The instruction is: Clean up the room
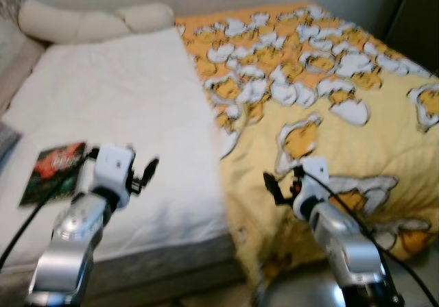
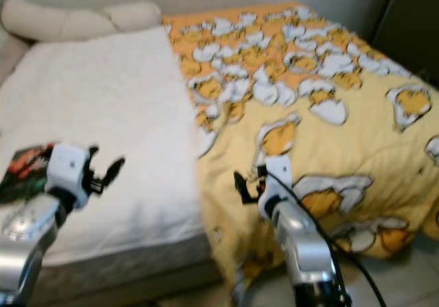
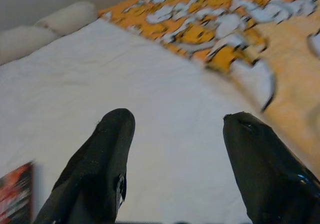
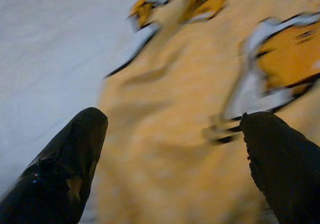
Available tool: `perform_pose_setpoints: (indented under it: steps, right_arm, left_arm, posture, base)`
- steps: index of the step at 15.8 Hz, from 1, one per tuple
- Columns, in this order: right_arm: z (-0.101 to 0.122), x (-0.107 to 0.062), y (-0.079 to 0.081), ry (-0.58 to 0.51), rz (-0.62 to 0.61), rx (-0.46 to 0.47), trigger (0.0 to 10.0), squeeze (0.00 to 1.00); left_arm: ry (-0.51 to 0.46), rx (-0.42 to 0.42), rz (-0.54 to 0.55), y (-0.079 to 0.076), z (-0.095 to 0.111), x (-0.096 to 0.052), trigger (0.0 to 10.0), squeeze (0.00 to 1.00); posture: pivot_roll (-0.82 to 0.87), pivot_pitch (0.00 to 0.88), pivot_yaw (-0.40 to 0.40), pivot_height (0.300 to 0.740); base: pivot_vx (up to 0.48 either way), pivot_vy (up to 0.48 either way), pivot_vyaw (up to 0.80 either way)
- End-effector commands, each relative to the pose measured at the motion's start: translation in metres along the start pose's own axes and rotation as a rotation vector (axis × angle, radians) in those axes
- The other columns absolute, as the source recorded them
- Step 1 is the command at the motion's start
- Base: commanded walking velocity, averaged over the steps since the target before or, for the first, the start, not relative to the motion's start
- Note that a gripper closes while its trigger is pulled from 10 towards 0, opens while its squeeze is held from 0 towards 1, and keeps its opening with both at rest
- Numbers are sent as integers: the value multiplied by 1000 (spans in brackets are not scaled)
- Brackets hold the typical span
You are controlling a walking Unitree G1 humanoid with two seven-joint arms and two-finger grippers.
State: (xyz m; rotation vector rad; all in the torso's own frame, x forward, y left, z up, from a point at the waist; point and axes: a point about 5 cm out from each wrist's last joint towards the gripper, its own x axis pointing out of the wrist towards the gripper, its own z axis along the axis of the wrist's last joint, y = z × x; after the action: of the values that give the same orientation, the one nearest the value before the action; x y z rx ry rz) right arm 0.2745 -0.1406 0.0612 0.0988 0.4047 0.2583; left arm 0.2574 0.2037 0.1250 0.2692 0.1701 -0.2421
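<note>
Left gripper (image 1: 145, 172) is raised over the white mattress (image 1: 123, 115), near its front edge; in the left wrist view its two black fingers (image 3: 100, 169) stand wide apart with nothing between them, only bare white sheet beyond, so it is released and holds nothing; whether the tips touch the sheet cannot be told. Just to the left of this gripper's wrist, a flat dark book with red and green print (image 1: 55, 170) lies on the mattress close to the front edge; part of it is covered by the arm. At the head of the bed, cream pillows (image 1: 89, 20) lie along the wall, well apart from both grippers. To the right, a yellow quilt with a white and orange cartoon pattern (image 1: 329, 88) covers the right half of the bed and hangs over the front edge; its left border lies on the white sheet and is rumpled there. Right gripper (image 1: 273, 186) is over the quilt's near part, beside that border; in the right wrist view its fingers (image 4: 65, 174) are likewise spread wide, clasping nothing, with yellow fabric between them and white sheet to one side. The pictures are somewhat blurred.
</note>
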Motion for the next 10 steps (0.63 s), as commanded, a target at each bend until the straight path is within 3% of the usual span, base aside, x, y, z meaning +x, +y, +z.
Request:
perform_pose_setpoints:
  steps: [1, 2, 6, 7, 8, 10]
  right_arm:
    - [8, 2, 6, -23, 18, -17, 10000, 0]
    - [9, 3, 5, -24, 21, -19, 10000, 0]
    - [13, 4, 4, -29, 29, -28, 10000, 0]
    - [14, 2, 7, -35, 64, -20, 10000, 392]
    - [14, 2, 9, -39, 81, -11, 10000, 1000]
    - [11, 9, 13, -3, 99, -29, 10000, 1000]
  left_arm:
    - [17, 10, 16, 2, -1, 0, 10000, 0]
    - [17, 0, 17, 1, -2, 0, 10000, 0]
    - [13, -63, 2, 0, -1, 3, 10000, 0]
    - [10, -77, -10, -1, 0, 2, 10000, 0]
    - [6, -91, -13, 0, 0, 2, 10000, 0]
    - [-2, -109, -26, 0, 2, 2, 10000, 0]
  posture:
    - [2, 0, 55, 740]
    - [2, 0, 55, 740]
    - [6, 0, 54, 740]
    - [8, 0, 53, 740]
    - [1, 0, 60, 740]
    - [0, 0, 61, 740]
  base:
    - [0, -480, 0]
    - [0, -480, 0]
    - [0, 0, 0]
    - [0, 0, 0]
    - [0, 0, 0]
    - [0, 0, 0]
